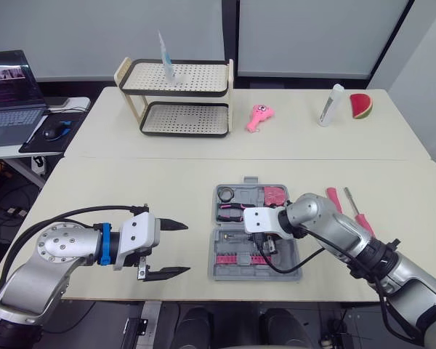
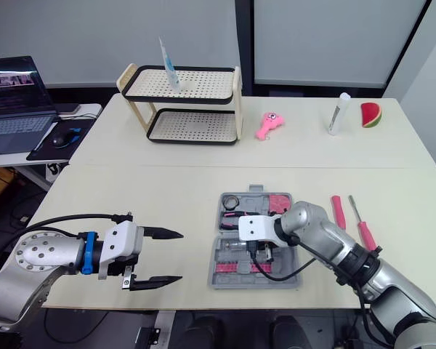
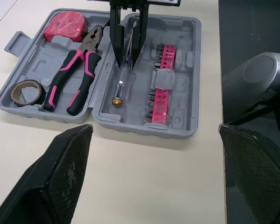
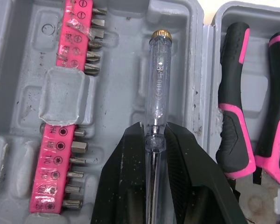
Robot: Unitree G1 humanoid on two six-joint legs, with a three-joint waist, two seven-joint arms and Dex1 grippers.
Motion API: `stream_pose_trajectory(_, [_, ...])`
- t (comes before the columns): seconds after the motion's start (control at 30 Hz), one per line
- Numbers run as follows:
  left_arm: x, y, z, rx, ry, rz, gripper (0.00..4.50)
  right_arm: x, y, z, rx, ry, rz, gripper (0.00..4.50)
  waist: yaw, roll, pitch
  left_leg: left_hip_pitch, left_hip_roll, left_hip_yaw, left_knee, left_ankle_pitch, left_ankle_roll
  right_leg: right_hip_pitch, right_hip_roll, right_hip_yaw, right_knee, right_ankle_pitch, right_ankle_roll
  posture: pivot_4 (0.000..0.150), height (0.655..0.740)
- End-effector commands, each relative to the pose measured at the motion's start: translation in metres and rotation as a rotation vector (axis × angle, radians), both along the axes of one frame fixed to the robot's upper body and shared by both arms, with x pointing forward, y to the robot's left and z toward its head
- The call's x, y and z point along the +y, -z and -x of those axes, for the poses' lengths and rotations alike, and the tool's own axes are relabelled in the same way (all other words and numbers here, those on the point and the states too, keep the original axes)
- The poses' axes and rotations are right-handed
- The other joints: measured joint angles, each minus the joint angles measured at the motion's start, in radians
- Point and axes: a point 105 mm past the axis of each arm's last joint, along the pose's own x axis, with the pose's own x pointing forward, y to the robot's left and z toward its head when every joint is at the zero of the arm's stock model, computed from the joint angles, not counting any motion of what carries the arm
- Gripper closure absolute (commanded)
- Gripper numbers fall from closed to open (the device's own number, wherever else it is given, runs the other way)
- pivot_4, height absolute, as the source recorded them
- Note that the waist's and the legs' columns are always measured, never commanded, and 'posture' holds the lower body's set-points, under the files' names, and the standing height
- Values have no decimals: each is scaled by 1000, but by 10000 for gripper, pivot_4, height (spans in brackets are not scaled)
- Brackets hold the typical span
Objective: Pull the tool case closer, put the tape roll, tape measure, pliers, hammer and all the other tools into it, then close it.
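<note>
An open grey moulded-plastic tool case (image 1: 224,271) lies on the cream table (image 1: 131,182) near its front edge. One half holds a brown tape roll (image 3: 27,83), pliers with pink-and-black handles (image 3: 74,79) and a pink tape measure (image 3: 63,27). The other half holds strips of pink bit holders (image 3: 164,60) and a clear-handled screwdriver with a brass cap (image 4: 157,84). The right gripper (image 4: 154,135) reaches down into that second half, its two black fingers slightly open around the screwdriver where handle meets shaft. The left gripper (image 1: 183,249) hovers over bare table to the left of the case, jaws wide apart and holding nothing. Two pink-handled tools (image 2: 338,212) lie on the table just right of the case.
</note>
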Motion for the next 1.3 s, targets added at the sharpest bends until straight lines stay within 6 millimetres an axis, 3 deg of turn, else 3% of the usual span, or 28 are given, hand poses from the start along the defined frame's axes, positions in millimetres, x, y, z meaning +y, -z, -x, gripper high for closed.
stream_pose_trajectory(0.03, [-6, -6, 1, -24, 23, 8, 0, 6, -16, -5, -52, -20, -35, 33956, 0, 0, 0, 0, 0, 0, 0, 0, 0, 0, 0, 0, 0, 0, 0, 1500, 7290])
stream_pose_trajectory(0.37, [-8, -6, 3, -27, 27, 15, 0, 8, -43, 4, -65, -76, -109, 17492, 0, 0, 0, 0, 0, 0, 0, 0, 0, 0, 0, 0, 0, 0, 0, 1500, 7290])
stream_pose_trajectory(0.43, [-9, -6, 3, -27, 27, 18, 0, 9, -46, 4, -79, -80, -127, 17492, 0, 0, 0, 0, 0, 0, 0, 0, 0, 0, 0, 0, 0, 0, 0, 1500, 7290])
stream_pose_trajectory(0.47, [-10, -6, 3, -27, 27, 21, 0, 7, -44, 3, -81, -78, -122, 22044, 0, 0, 0, 0, 0, 0, 0, 0, 0, 0, 0, 0, 0, 0, 0, 1500, 7290])
stream_pose_trajectory(0.93, [-13, -6, 2, -26, 27, 29, 0, 2, -24, 0, -83, -78, -87, 43772, 0, 0, 0, 0, 0, 0, 0, 0, 0, 0, 0, 0, 0, 0, 0, 1500, 7290])
stream_pose_trajectory(1.3, [-15, -6, 3, -25, 29, 32, 0, 1, -11, -1, -68, -75, -52, 44814, 0, 0, 0, 0, 0, 0, 0, 0, 0, 0, 0, 0, 0, 0, 0, 1500, 7290])
